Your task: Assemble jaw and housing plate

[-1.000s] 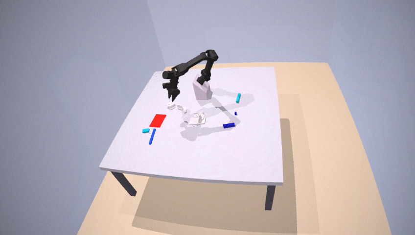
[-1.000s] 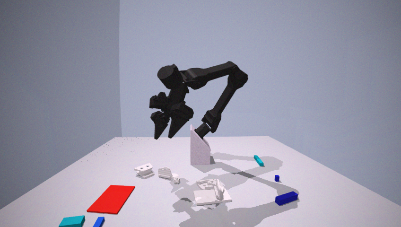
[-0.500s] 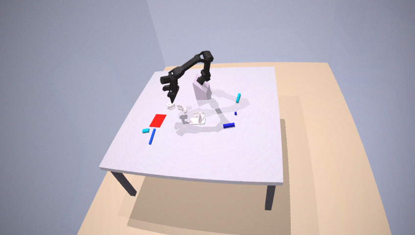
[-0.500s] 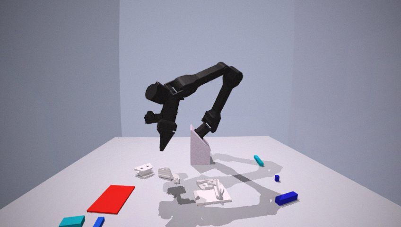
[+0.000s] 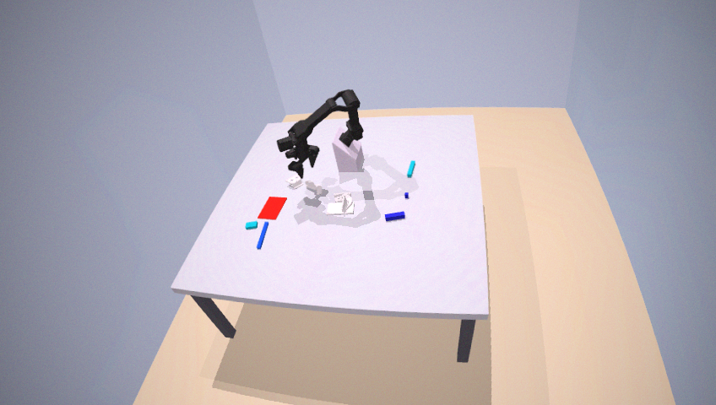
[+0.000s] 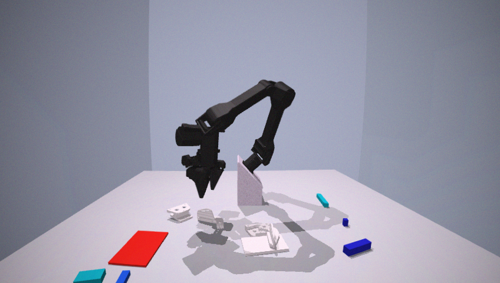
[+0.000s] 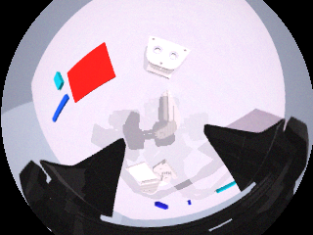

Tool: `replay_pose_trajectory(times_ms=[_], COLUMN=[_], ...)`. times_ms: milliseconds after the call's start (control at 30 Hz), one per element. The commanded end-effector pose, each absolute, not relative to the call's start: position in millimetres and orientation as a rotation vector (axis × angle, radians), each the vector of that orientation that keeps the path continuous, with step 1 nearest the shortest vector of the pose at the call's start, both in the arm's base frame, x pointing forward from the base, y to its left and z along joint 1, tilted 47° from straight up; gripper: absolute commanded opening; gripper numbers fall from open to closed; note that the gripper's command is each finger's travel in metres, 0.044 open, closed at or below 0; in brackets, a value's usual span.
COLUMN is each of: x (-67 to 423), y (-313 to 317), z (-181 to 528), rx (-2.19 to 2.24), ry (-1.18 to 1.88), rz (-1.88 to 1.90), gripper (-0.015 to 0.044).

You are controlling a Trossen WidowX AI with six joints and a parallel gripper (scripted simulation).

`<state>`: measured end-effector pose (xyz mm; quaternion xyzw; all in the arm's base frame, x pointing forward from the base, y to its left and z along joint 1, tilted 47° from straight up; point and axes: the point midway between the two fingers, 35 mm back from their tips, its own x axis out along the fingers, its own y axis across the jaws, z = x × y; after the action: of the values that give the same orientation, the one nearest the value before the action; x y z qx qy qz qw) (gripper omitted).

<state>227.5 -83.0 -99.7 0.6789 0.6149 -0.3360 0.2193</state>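
With its fingers wide apart and nothing between them, the gripper [image 5: 307,171] [image 6: 206,193] [image 7: 164,136] hung above the loose white jaw [image 5: 313,188] [image 6: 209,217] [image 7: 167,115], which lay between its landmark, the white base [image 5: 333,208] [image 6: 254,246] [image 7: 140,172] carrying the other jaw [image 5: 344,202] [image 6: 273,237], and the white housing plate [image 5: 294,180] [image 6: 180,211] [image 7: 166,53].

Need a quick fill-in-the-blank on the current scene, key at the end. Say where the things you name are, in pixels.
1. The gripper [image 5: 307,170] [image 6: 206,193] [image 7: 164,136] is ____, with nothing between its fingers.
2. The flat rectangle beside the blue bar [image 5: 262,234] [image 6: 122,276] [image 7: 61,108] is ____.
3. The housing plate [image 5: 294,180] [image 6: 180,209] [image 7: 166,54] has ____ large round holes in its top.
4. The loose jaw [image 5: 313,188] [image 6: 209,217] [image 7: 167,115] lies on the ____.

Missing words: open; red; two; table
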Motion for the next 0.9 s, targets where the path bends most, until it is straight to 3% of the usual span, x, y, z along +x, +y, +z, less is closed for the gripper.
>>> replay_pose_trajectory(times_ms=[0, 867], x=[210, 207], y=[-74, -43], z=[-106, -134], rx=[1.920, 1.923], ry=[1.780, 1.784], rz=[-1.050, -1.053], gripper=[0.0440, 0.0440])
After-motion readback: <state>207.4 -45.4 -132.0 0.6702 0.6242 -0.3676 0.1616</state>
